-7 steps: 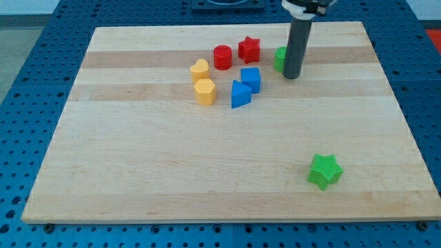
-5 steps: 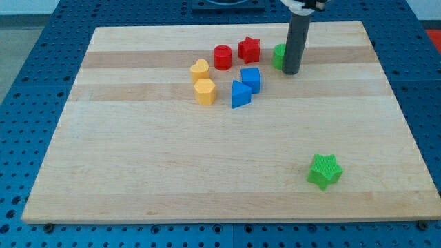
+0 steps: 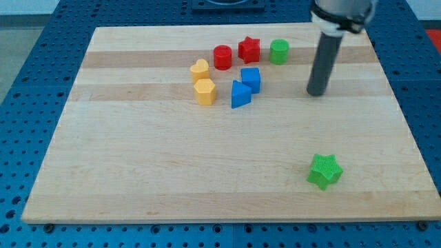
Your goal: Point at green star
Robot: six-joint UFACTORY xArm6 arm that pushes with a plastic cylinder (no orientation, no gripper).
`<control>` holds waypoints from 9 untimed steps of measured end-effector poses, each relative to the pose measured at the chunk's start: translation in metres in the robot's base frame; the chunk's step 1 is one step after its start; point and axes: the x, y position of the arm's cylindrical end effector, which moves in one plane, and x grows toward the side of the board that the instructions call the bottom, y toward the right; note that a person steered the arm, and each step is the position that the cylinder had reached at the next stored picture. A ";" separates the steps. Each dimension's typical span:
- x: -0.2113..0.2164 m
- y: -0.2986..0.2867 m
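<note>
My tip (image 3: pixel 316 92), a bare rod gripping nothing, is hovering well apart from the green star (image 3: pixel 324 171) lying near right; overshooting is risking nudging it.

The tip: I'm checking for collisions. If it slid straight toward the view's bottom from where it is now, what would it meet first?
Probably the green star, almost directly below my tip; bare board lies between them. Depth makes exact alignment uncertain.
</note>
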 end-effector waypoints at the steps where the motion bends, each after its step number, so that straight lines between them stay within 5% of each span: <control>1: 0.053 -0.042; 2: 0.094 -0.106; 3: 0.100 -0.121; 5: 0.184 -0.117; 7: 0.201 -0.024; 9: 0.201 -0.014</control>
